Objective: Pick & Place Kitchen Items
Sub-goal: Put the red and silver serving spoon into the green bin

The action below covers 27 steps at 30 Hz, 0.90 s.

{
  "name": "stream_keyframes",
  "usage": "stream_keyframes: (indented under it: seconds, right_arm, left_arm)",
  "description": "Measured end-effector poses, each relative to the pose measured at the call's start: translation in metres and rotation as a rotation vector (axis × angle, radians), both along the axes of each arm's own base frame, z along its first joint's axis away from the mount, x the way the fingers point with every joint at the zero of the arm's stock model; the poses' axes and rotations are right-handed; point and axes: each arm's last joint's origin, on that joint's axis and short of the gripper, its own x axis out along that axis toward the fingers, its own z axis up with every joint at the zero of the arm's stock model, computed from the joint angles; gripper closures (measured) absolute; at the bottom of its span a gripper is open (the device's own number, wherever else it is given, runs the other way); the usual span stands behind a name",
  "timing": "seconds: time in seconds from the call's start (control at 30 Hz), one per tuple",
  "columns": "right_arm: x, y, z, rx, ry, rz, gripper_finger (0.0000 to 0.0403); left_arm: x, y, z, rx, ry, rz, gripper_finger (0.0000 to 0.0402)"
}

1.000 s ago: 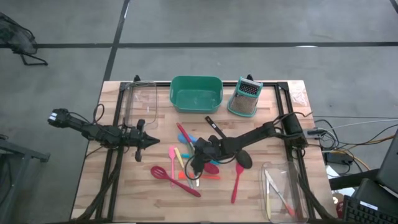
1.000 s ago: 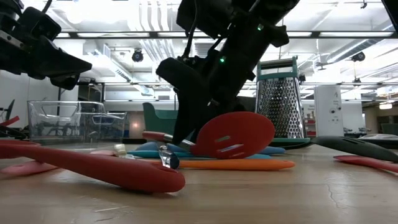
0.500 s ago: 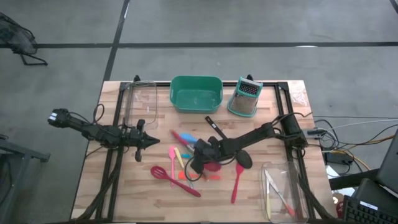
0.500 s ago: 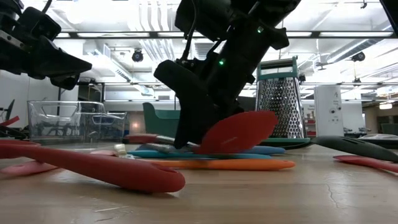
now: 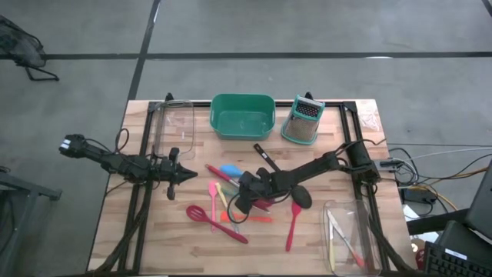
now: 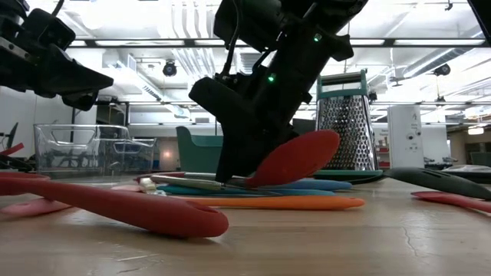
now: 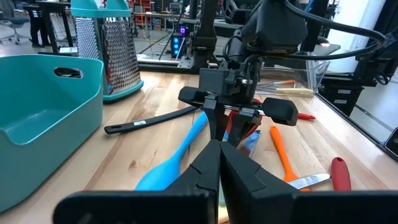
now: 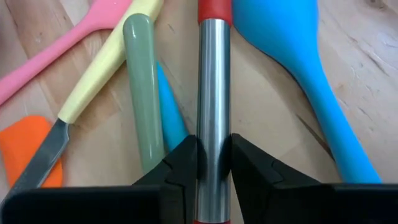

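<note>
My right gripper [image 5: 244, 187] is shut on a red slotted spatula [image 6: 295, 157] with a metal handle, over the pile of utensils at the table's middle. Under it lie a blue spoon [image 8: 298, 56], a yellow-handled tool [image 8: 106, 68], a pink one [image 8: 56, 56], a grey-green handle [image 8: 142, 93] and an orange one [image 5: 246, 218]. My left gripper [image 5: 188, 175] is shut and empty, above the table to the left of the pile; it also shows in the left wrist view [image 7: 221, 155]. My right gripper pinches the spatula's metal handle [image 8: 213, 93] between its two fingers [image 8: 183, 165], just below the red collar. The fingers come from above, slanting from the table's right, and lie across the handle. The spatula is tilted, its red head [image 6: 295, 157] raised and its handle end [image 6: 153, 182] low over the pile.
A teal tub [image 5: 243, 115] and a steel grater [image 5: 304, 121] stand at the far edge. Clear bins sit at far left [image 5: 175, 123] and near right [image 5: 350, 235], the latter holding utensils. A black ladle [image 5: 296, 192], a red spoon [image 5: 217, 223] and a red spatula [image 5: 294, 223] lie nearby.
My right gripper has turned with the red spatula. The spatula's head has tipped from facing the low camera to nearly edge-on and has risen, while its handle end has swung toward the table's left and sunk toward the pile.
</note>
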Motion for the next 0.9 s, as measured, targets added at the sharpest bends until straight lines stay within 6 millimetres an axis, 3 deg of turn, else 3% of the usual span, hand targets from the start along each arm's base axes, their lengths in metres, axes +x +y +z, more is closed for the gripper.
stream_keyframes:
  seconds: [0.23,0.53,0.9]
  right_arm:
    - [-0.001,0.0,0.008,-0.005,-0.012,0.008,0.033]
    - [-0.01,-0.005,0.039,-0.087,-0.032,-0.002,0.0331]
    - [-0.022,-0.044,0.088,-0.269,-0.064,-0.016,0.0331]
  left_arm:
    - [0.0,0.0,0.0,0.0,0.0,0.0,0.039]
    - [0.0,0.0,0.0,-0.001,0.0,0.0,0.039]
    - [0.0,0.0,0.0,-0.001,0.0,0.0,0.039]
